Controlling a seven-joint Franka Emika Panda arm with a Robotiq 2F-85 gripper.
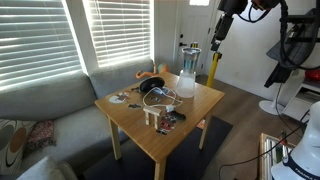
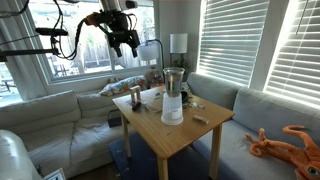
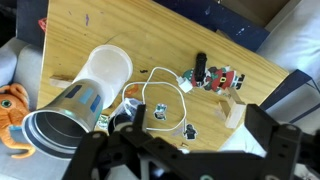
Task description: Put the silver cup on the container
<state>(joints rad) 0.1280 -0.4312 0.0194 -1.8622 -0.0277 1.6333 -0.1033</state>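
The silver cup [image 2: 174, 80] stands upright on top of the white container [image 2: 172, 110] near the middle of the wooden table [image 2: 185, 145]. The stack also shows in an exterior view, cup [image 1: 189, 62] over container [image 1: 187, 86]. In the wrist view the cup [image 3: 60, 118] shows its dark mouth, with the container [image 3: 108, 68] under it. My gripper [image 3: 198, 125] is open and empty. It hangs high above the table, well clear of the stack, in both exterior views [image 1: 217, 38] [image 2: 125, 42].
A black round object [image 1: 152, 88], a white cable loop [image 3: 150, 85], small toy figures [image 3: 215, 78] and a wooden block [image 3: 232, 110] lie on the table. An orange octopus toy [image 2: 290, 140] sits on the grey sofa [image 1: 50, 110]. Window blinds stand behind.
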